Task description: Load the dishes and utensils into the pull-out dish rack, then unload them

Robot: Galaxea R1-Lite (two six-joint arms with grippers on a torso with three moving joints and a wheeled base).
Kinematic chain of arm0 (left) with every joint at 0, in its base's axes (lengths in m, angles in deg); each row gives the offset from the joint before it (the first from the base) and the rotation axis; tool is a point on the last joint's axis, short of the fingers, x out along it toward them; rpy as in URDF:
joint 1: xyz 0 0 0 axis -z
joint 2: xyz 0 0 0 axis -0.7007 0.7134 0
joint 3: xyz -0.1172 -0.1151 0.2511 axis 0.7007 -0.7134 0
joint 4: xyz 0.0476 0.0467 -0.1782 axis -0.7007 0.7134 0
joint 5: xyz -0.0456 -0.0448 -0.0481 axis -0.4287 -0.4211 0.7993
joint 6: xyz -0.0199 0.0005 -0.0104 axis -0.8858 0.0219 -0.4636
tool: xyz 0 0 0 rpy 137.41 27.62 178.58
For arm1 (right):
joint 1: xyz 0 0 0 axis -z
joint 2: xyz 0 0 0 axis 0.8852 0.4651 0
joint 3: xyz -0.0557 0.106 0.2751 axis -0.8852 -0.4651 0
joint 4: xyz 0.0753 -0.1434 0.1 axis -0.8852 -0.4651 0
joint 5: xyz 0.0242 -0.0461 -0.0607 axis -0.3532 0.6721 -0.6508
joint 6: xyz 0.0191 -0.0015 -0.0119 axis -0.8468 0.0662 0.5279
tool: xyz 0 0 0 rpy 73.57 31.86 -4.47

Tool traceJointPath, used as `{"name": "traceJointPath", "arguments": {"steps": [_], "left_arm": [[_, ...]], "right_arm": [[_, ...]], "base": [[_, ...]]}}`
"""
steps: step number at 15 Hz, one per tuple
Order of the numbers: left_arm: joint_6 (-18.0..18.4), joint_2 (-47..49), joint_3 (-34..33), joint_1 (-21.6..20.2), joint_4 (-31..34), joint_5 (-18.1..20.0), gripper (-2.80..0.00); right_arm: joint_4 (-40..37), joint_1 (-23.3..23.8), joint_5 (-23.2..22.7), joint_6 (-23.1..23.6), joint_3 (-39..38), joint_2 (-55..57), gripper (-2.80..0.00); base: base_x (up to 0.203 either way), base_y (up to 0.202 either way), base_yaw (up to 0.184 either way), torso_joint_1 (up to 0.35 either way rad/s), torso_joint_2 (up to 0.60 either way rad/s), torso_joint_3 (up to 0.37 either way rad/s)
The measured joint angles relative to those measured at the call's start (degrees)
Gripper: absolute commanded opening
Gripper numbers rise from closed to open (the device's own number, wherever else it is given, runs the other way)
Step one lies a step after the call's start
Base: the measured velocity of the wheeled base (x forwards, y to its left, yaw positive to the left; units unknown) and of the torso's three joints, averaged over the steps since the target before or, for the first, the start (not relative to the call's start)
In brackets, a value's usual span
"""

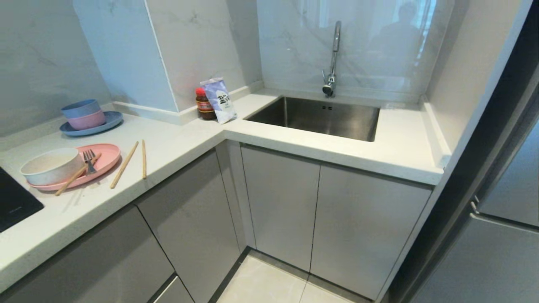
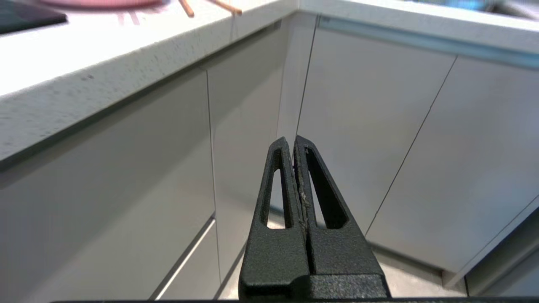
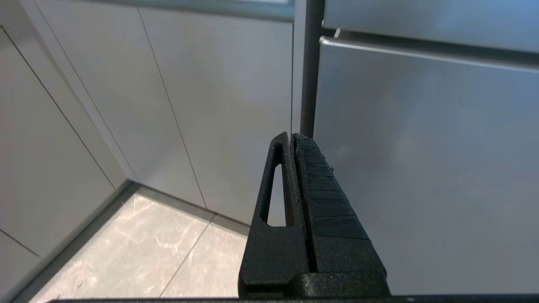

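Observation:
On the white counter at the left lies a pink plate (image 1: 103, 160) with an off-white speckled bowl (image 1: 51, 165) on it. A silver fork (image 1: 89, 161) rests on the plate beside the bowl. Wooden chopsticks (image 1: 124, 164) lie on the counter just right of the plate, and one more wooden stick leans over the plate's rim. The pull-out dish rack is out of view; only shut cabinet fronts show. My left gripper (image 2: 293, 141) hangs shut and empty below the counter's edge, facing the cabinet corner. My right gripper (image 3: 291, 138) is shut and empty, facing a steel appliance front.
A blue plate (image 1: 110, 121) with stacked blue and pink bowls (image 1: 83, 113) sits at the back left. A sauce jar (image 1: 204, 104) and a pouch (image 1: 220, 100) stand in the corner. A steel sink (image 1: 320, 115) with a tap lies right. A black hob (image 1: 14, 202) is at far left.

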Motion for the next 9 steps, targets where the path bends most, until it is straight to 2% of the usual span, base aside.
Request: {"name": "traceJointPath", "arguments": {"steps": [9], "left_arm": [[0.0, 0.0, 0.0, 0.0, 0.0, 0.0, -2.80]], "right_arm": [[0.0, 0.0, 0.0, 0.0, 0.0, 0.0, -2.80]], "base": [[0.000, 0.000, 0.000, 0.002, 0.00, 0.202]]}}
